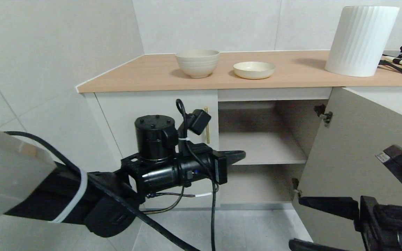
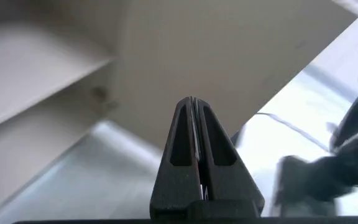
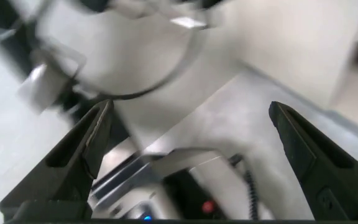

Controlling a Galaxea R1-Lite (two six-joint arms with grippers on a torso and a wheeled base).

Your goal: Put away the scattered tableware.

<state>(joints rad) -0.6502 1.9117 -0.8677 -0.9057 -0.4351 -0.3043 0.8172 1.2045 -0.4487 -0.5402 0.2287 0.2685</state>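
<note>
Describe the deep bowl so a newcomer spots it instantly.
Start at the wooden countertop above the open cabinet. Two cream dishes sit toward its left end; the bowl is the left one. It is taller and ribbed, unlike the shallow plate beside it.

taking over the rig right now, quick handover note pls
Left gripper: shut, holding nothing, in front of the cabinet.
Right gripper: open, holding nothing, low by the open door.
Bowl and dish: on the counter, side by side, not touching.
Done: door open.
Left: probably put bowl and dish on the shelf, then shut the door.
</note>
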